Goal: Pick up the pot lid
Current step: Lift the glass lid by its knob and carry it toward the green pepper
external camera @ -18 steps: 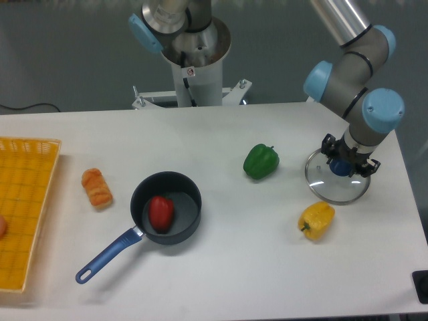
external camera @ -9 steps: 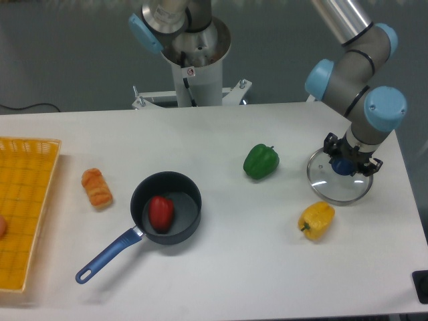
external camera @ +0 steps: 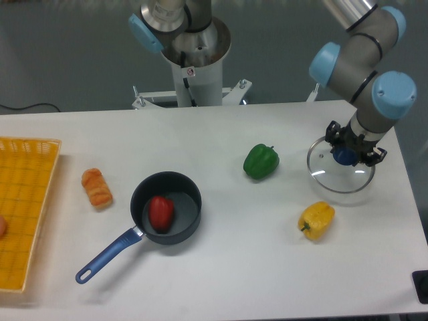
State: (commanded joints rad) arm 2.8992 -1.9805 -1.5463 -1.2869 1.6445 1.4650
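White table (external camera: 241, 274) — gripper (external camera: 348, 152), jaws clamped on the pot lid (external camera: 333, 175) by its blue knob (external camera: 346, 156) — best hold, likely stiff, slippery glass!

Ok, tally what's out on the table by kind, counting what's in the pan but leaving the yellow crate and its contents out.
Pans: 1, the dark round pan with a blue handle
Lids: 1, the clear glass pot lid
Food-like pieces: 4, one green, one yellow, one red, one orange-brown
Total: 6
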